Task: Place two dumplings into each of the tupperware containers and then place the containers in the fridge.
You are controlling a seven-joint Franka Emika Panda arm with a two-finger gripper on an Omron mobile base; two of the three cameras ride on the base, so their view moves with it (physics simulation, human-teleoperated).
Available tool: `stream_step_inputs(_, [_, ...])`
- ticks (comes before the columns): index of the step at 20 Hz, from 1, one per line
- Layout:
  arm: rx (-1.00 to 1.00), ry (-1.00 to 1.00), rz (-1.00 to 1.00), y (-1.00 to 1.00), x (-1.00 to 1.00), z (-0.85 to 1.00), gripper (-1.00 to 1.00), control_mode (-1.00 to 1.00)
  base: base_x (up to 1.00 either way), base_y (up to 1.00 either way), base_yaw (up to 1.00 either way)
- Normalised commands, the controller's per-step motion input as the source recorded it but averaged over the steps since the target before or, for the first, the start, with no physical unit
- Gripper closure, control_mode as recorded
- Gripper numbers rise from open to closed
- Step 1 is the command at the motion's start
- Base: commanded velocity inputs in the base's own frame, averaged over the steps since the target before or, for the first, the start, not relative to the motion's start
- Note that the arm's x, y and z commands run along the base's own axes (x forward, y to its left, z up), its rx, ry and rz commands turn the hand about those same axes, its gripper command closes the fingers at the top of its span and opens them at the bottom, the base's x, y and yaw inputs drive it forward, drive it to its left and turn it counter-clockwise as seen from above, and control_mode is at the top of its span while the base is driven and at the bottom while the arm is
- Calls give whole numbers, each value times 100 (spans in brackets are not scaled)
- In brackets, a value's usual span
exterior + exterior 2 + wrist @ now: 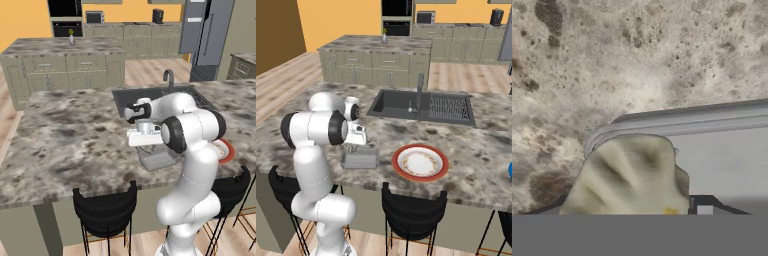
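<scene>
Left base view: My arm rises from the lower right of the frame and bends toward the centre. My end effector (146, 141) points down just above a grey tupperware container (159, 159) that lies on the counter (70, 135) near its front edge, right of centre. My elbow covers only the right end of the container. A plate (227, 150) with a red-orange rim shows partly behind my arm at the right. The sink (131, 98) lies beyond my arm, upper centre. The fridge (206, 35) stands at the upper right, one door ajar.

Right base view: My arm fills the lower left. My end effector (352, 146) hangs over the left part of the container (360, 160), which rests on the counter (481, 165) left of centre. The plate (420, 163) lies just right of the container, apart from it. The sink (421, 106) lies above the centre.

Hand view: A dumpling (629, 175) sits at lower centre, close to the camera, over the container's (722, 155) rounded corner and grey floor. A dark fingertip (704, 204) shows beside the dumpling at lower right. My fingers are clamped on the dumpling. Mottled counter (612, 55) covers the upper half of the frame.
</scene>
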Motion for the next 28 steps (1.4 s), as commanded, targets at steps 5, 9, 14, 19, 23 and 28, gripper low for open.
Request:
stream_step_inputs(5, [0, 0, 0, -29, -26, -6, 100, -100, 0, 0, 0])
stream_step_inputs(9, [0, 0, 0, 0, 7, -36, 100, -100, 0, 0, 0])
stream_step_inputs(14, [0, 0, 0, 0, 35, -14, -100, -100, 0, 0, 0])
stream_step_inputs(19, [0, 0, 0, -4, -7, 0, -100, -100, 0, 0, 0])
stream_step_inputs(23, [0, 0, 0, -17, -20, 0, -100, -100, 0, 0, 0])
stream_step_inputs(28, [0, -2, 0, -2, -5, 8, -100, -100, 0, 0, 0])
